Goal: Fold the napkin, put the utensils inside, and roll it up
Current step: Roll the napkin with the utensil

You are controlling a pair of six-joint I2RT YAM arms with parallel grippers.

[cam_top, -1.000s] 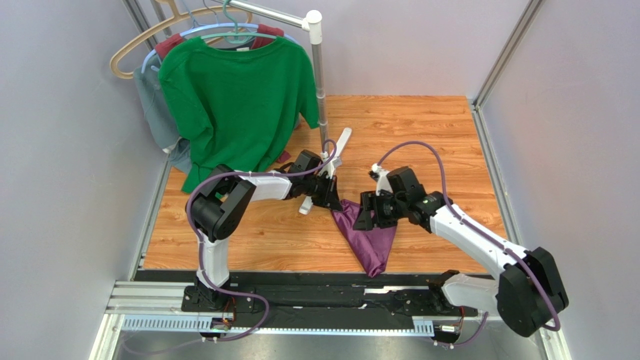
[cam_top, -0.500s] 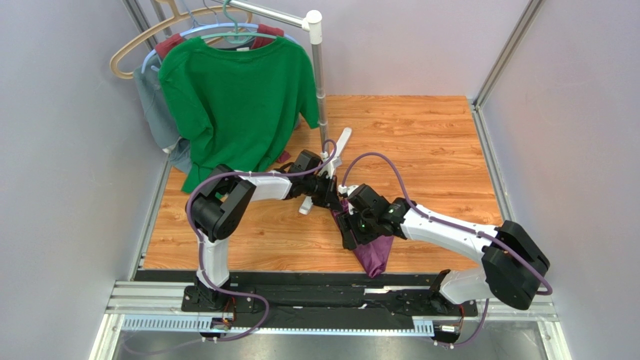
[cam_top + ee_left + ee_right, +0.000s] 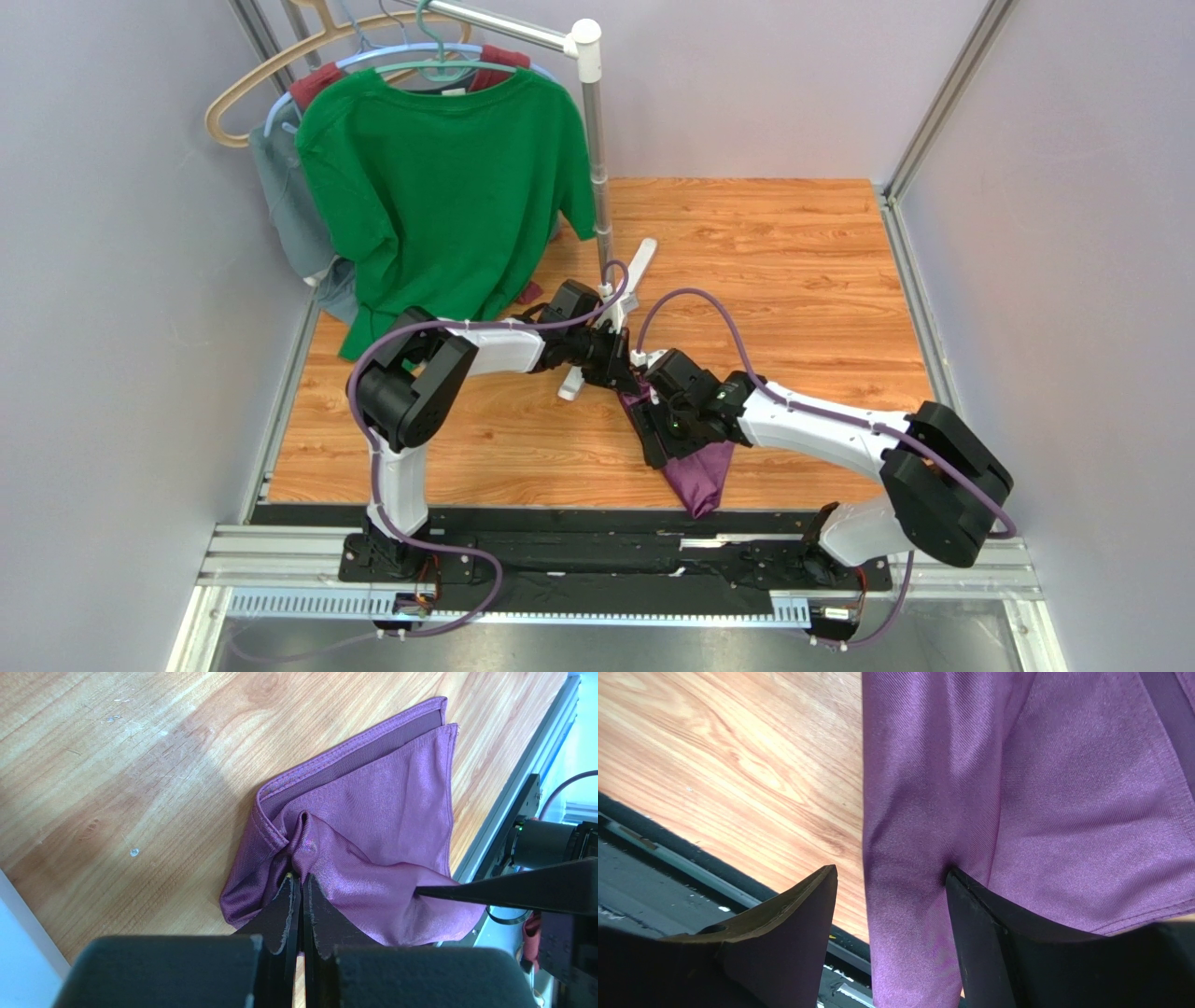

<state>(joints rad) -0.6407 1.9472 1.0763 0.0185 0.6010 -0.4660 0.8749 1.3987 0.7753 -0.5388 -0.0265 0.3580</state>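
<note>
Wood-grain surface [image 3: 786,266] fills the booth between grey walls, with a black rail [image 3: 589,553] along its near edge where both arms are bolted. Just past the rail lies the napkin [image 3: 697,473], a dark purple cloth bunched into a rough folded wedge with its narrow end toward the rail. The right claw [image 3: 889,871] stands spread wide over the napkin's near half, and a raised ridge of cloth runs between its two fingers. One finger rests against the fabric and the other sits off the cloth's edge, so nothing is gripped. Just beyond it, the left claw [image 3: 302,882] is clenched tight on a pinch of the napkin's far corner, puckering the cloth into creases that fan out from its tips. One of the right claw's fingertips touches the cloth near that pinch. Well beyond both claws, and to the left of the left claw, a green T-shirt [image 3: 442,182] hangs on a hanger from a metal rack pole [image 3: 596,154].
</note>
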